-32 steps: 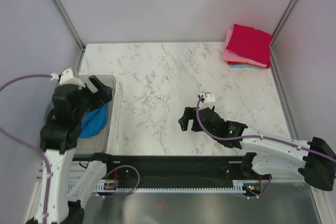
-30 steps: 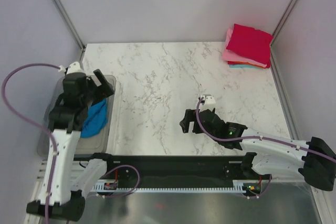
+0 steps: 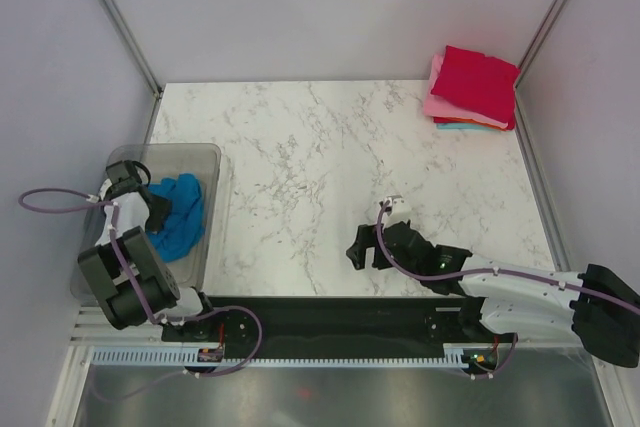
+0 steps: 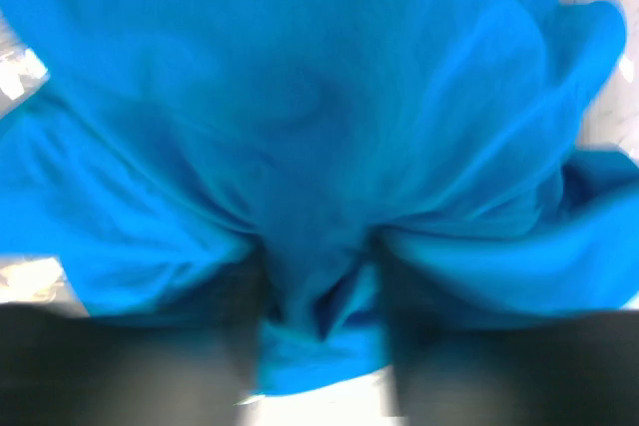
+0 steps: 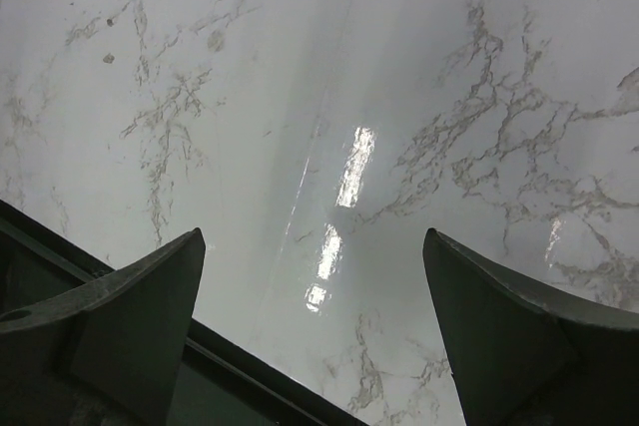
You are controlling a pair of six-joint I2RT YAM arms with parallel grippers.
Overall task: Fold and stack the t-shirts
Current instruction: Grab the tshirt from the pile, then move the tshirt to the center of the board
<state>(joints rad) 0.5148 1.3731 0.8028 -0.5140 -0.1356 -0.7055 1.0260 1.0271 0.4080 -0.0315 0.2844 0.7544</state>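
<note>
A crumpled bright blue t-shirt (image 3: 183, 215) lies in the clear grey bin (image 3: 210, 162) at the left. My left gripper (image 3: 152, 205) is down inside the bin, and in the left wrist view it (image 4: 319, 316) is shut on a bunched fold of the blue t-shirt (image 4: 319, 97), which fills that view. A stack of folded t-shirts (image 3: 478, 82), crimson on top of pink and teal, sits in the far right corner. My right gripper (image 3: 365, 244) hovers low over the marble table, open and holding nothing (image 5: 315, 326).
The marble table (image 3: 300, 147) runs between the bin and the stack. Grey walls with metal posts enclose it on three sides. The black rail (image 3: 330, 312) with the arm bases lines the near edge, showing in the right wrist view as a dark strip (image 5: 60, 256).
My left arm has dropped from above the bin down into it, and its jaws have closed on the blue t-shirt. The right gripper has moved slightly nearer to the front edge.
</note>
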